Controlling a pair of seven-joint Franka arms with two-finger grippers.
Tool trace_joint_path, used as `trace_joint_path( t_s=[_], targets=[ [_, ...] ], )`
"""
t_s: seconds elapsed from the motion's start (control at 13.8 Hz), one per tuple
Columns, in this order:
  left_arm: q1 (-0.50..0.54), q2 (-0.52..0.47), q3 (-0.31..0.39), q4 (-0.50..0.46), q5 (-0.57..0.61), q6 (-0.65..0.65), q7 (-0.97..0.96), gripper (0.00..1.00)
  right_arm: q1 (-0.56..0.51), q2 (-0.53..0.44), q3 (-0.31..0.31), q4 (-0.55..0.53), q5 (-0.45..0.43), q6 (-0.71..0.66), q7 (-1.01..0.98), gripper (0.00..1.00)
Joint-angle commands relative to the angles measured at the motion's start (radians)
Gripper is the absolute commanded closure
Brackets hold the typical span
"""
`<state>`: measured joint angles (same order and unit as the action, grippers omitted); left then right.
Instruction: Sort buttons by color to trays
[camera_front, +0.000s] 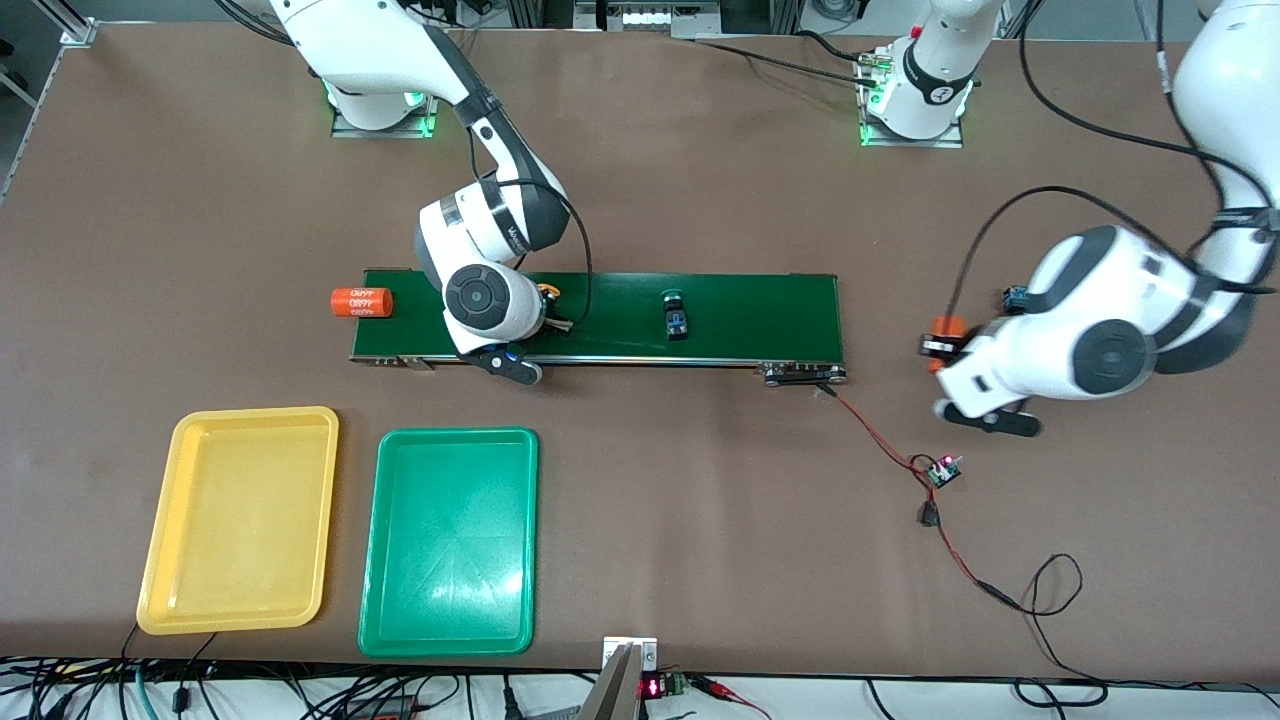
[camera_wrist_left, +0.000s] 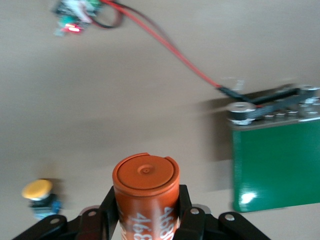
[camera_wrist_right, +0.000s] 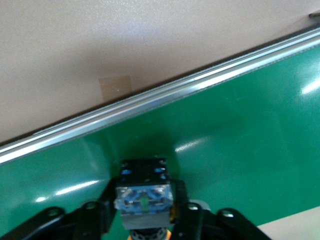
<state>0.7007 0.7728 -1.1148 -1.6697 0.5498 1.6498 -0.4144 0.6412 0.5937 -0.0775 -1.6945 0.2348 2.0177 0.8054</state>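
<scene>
Your right end effector is closing on a yellow button over the belt; left end effector grips an orange cylinder, so lift straight or the button may twist loose.

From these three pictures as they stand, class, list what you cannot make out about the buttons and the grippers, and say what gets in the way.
- Front view: the right gripper over the conveyor belt is mostly hidden by its own wrist; only a yellow cap edge shows.
- Right wrist view: the button shows its base; its cap is cut off by the picture's edge.
- Front view: the left gripper is masked by its arm.
- Left wrist view: the orange cylinder is cut off below, and a yellow button is blurred.
</scene>
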Motion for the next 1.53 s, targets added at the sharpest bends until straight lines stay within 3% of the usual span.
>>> trace_joint_path(
  t_s=[0.0,0.29,0.51,0.73,1.09,1.16,1.23,1.38,1.45],
  targets=[
    [-0.047,0.005,0.018,0.028,-0.082,0.024,-0.05,0.95,-0.021,-0.041,0.008,-0.019,-0.008,-0.011,-0.015,0.77],
    [-0.154,0.011,0.05,0.025,-0.154,0.117,-0.176,0.94,-0.021,-0.069,0.008,0.01,-0.009,-0.011,-0.032,0.95],
    [-0.295,0.014,0.14,0.016,-0.154,0.175,-0.274,0.94,-0.058,-0.112,-0.013,0.058,-0.011,-0.043,-0.129,0.96],
    [-0.351,0.014,0.158,-0.013,-0.153,0.185,-0.352,0.94,-0.136,-0.111,-0.056,0.108,-0.044,-0.063,-0.331,0.97],
    [-0.371,0.019,0.179,-0.054,-0.149,0.243,-0.389,0.89,-0.372,-0.103,-0.056,0.118,-0.11,-0.063,-0.864,0.97],
    [-0.372,0.022,0.179,-0.064,-0.149,0.246,-0.399,0.84,-0.418,-0.1,-0.056,0.118,-0.115,-0.063,-0.961,0.97],
    [-0.377,0.022,0.181,-0.064,-0.149,0.246,-0.399,0.68,-0.457,-0.095,-0.056,0.118,-0.117,-0.062,-1.054,0.97],
    [-0.377,0.023,0.187,-0.064,-0.149,0.245,-0.399,0.0,-0.529,-0.071,-0.056,0.119,-0.173,-0.057,-1.278,0.97],
    [-0.376,0.022,0.185,-0.058,-0.151,0.243,-0.4,0.0,-0.575,-0.049,-0.056,0.119,-0.199,-0.05,-1.384,0.97]
  ],
)
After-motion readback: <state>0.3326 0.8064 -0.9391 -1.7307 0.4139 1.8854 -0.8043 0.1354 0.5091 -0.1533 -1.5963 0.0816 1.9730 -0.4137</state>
